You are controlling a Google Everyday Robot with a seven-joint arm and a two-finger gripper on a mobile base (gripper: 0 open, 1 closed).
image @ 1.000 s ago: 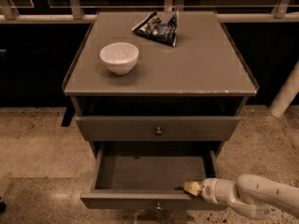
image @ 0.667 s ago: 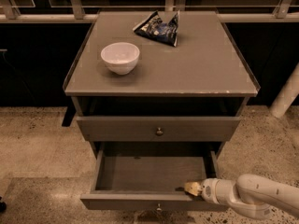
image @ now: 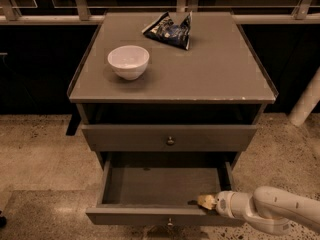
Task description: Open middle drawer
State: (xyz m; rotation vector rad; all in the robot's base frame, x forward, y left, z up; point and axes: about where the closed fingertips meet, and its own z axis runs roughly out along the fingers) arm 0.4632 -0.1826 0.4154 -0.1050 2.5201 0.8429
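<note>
The middle drawer [image: 150, 215] is the lower grey drawer in view. It is pulled out toward me, its bare inside showing, with a small round knob [image: 170, 223] at the centre of its front. My gripper [image: 206, 201], with yellowish tips on a white arm coming from the lower right, sits at the drawer's right front corner, just inside the front panel. Above it, another grey drawer [image: 125, 137] with a round knob [image: 170, 140] is shut.
A white bowl [image: 128, 61] and a dark crumpled snack bag [image: 169, 30] lie on the cabinet top [image: 215, 74]. A railing and dark panels run behind. A white post [image: 306, 101] stands at the right. The floor is speckled stone.
</note>
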